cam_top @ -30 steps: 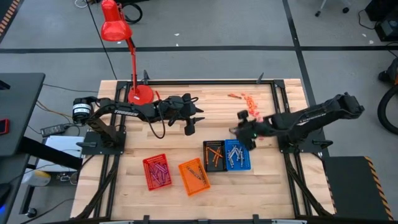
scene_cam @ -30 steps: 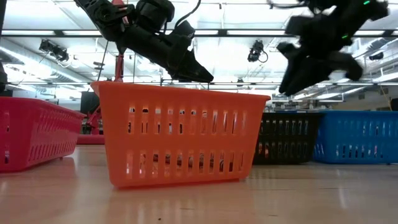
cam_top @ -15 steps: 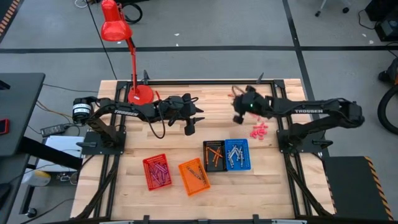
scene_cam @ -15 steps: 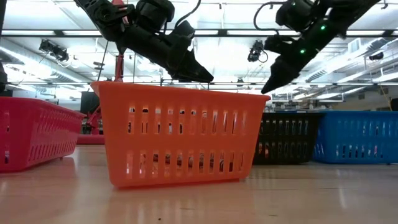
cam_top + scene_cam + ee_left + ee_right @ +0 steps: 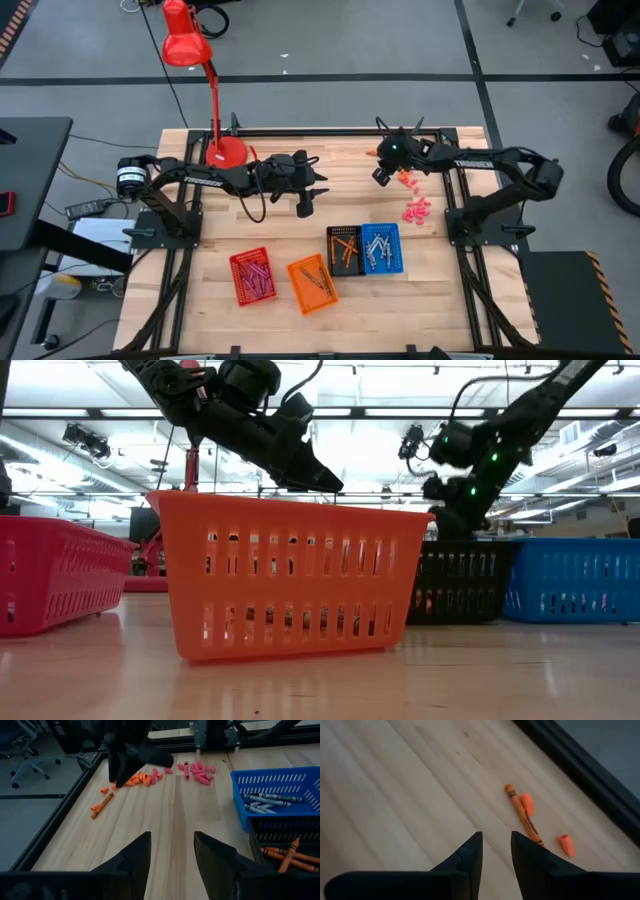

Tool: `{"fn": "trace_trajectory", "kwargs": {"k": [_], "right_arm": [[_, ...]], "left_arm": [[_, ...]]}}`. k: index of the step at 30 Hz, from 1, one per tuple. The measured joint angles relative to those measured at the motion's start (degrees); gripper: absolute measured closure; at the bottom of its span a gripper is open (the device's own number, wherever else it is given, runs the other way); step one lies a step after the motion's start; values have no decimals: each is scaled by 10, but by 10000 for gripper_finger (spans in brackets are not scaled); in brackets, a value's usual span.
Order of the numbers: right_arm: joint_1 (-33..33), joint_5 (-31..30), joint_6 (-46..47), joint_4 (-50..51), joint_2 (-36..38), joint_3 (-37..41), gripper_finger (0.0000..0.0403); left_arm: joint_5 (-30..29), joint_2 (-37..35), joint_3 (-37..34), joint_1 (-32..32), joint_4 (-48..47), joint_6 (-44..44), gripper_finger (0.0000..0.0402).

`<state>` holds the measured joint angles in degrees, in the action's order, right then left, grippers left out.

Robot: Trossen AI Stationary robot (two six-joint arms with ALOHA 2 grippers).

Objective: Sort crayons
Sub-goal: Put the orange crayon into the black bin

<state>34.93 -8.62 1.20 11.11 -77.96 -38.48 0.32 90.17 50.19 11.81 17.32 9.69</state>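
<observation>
Had right gripper (image 5: 381, 178) over loose orange crayon (image 5: 398, 170), upper right of high view, fingers parted, grasping nothing. Left gripper (image 5: 304, 205) parked centre, released. Step: reaching for orange crayon (image 5: 522, 814). Next: descend, straddle, close.

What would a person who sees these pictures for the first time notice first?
Probably the row of four small plastic baskets near the table's front edge: red, orange, black and blue. Next, the tall red desk lamp at the back left. Then the right gripper, fingers apart, above the loose orange crayon at the back, with a pink heap nearby.
</observation>
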Motion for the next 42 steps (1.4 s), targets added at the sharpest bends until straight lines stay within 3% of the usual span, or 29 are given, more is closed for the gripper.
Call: {"fn": "trace_trajectory", "kwargs": {"k": [15,26,36,42], "right_arm": [[71,38,-38,-48,-123,-30,297],[79,57,-47,74,-199,-148,297],[87,55,-44,132,-232,-185,297],[84,100,-44,188,-233,-189,300]], "left_arm": [[0,0,0,0,0,0,239],[0,0,0,0,0,2,239],[0,0,0,0,0,1,239],[0,0,0,0,0,1,239]]}}
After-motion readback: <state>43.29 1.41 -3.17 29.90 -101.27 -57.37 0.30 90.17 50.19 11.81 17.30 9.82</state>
